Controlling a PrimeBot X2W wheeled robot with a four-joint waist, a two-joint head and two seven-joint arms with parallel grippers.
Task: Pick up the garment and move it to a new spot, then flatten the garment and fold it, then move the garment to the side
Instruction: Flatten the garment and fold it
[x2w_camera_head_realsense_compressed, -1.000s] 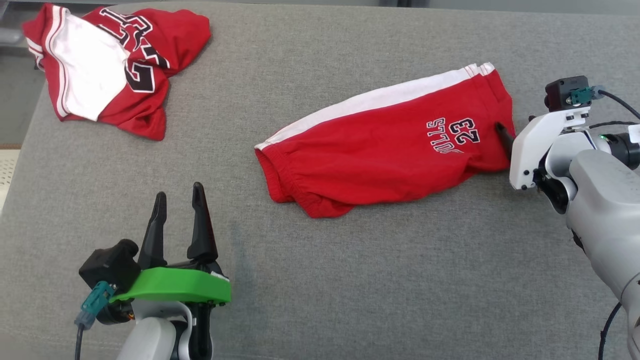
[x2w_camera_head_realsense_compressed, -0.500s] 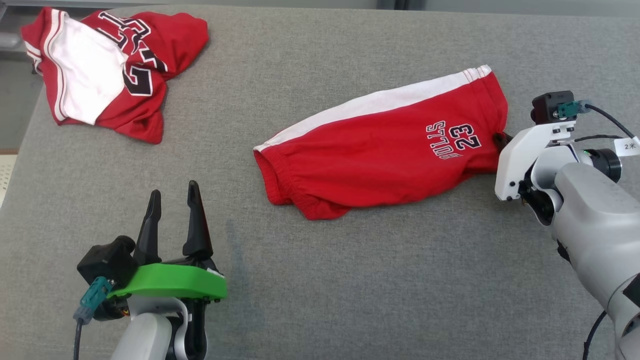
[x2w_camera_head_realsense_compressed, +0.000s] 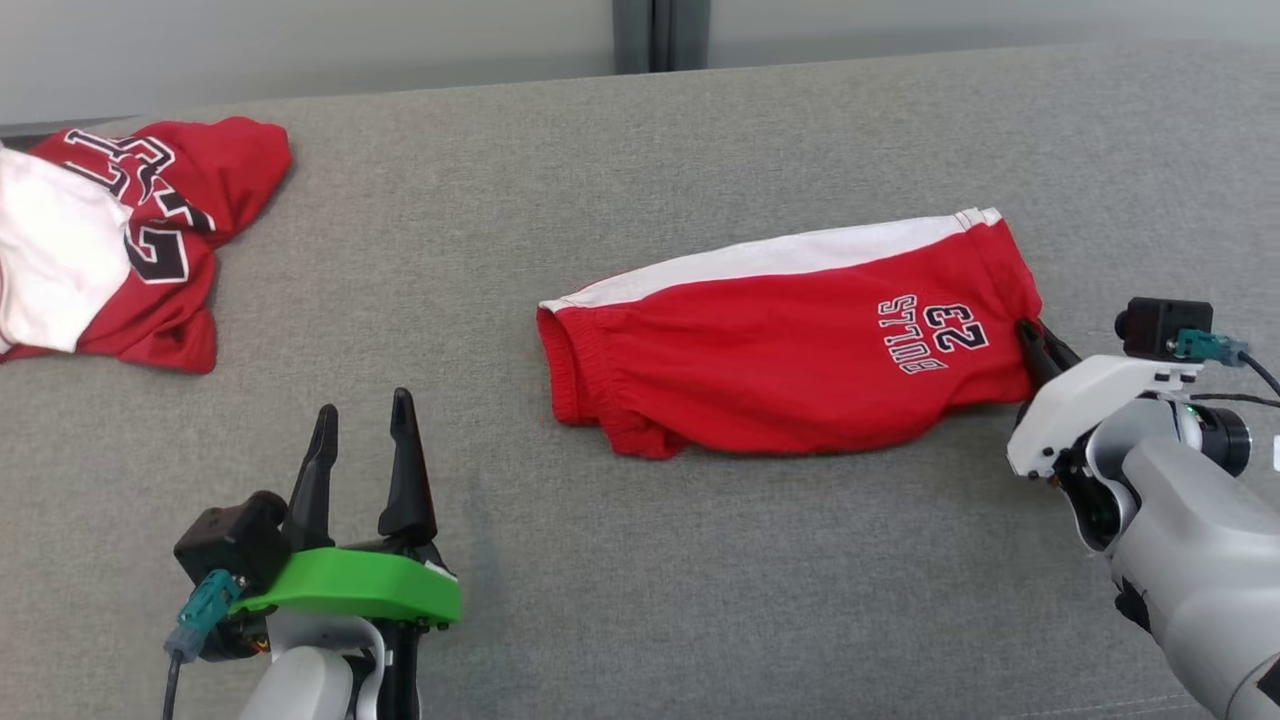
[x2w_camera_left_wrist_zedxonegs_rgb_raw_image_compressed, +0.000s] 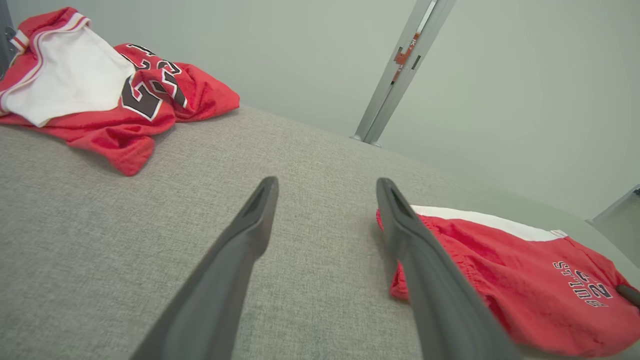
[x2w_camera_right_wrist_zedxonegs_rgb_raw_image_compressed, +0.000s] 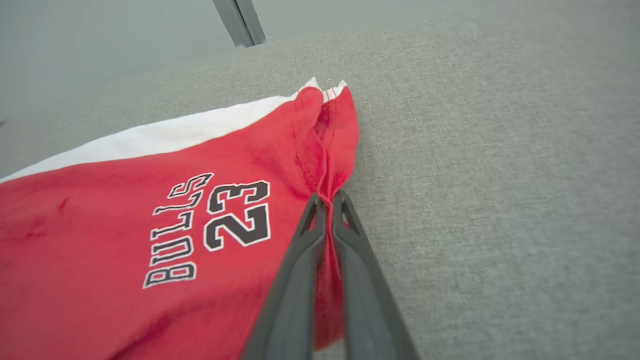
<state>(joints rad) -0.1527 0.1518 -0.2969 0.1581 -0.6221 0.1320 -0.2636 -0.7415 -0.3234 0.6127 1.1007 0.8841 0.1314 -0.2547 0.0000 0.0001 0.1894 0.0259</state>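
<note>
Pointing away from the robot at the near left, the left gripper (x2w_camera_head_realsense_compressed: 363, 403), with two long dark fingers on a green plastic mount (x2w_camera_head_realsense_compressed: 350, 590), has its fingers spread and released. It stands over the grey woven fabric surface (x2w_camera_head_realsense_compressed: 700, 600), not touching it.

At the near right, the pale right arm reaches inward. The right gripper (x2w_camera_right_wrist_zedxonegs_rgb_raw_image_compressed: 327, 196) is clenched on the hem of the red shorts (x2w_camera_head_realsense_compressed: 780, 370), a soft knit pair with a white side stripe along the far edge. In the right wrist view the two fingers are pressed close together with a strip of red cloth caught between them. The hem gathers into a pinched fold just beyond the tips.

The shorts lie stretched across the middle of the surface, right of centre. The gathered waistband is at their left end, well apart from the left gripper, and the gripped hem is at their right end. A black-and-white "BULLS 23" print (x2w_camera_head_realsense_compressed: 935, 333) sits near the hem, just beside the right gripper's fingers. Most of the cloth rests on the surface, with light wrinkles along the near edge.

Farther back at the far left, a crumpled red and white jersey (x2w_camera_head_realsense_compressed: 130, 240) with large dark numerals lies in a heap, well apart from the shorts.

Beyond the far edge of the surface stands a pale wall (x2w_camera_head_realsense_compressed: 300, 50) with a grey metal post (x2w_camera_head_realsense_compressed: 655, 30).
</note>
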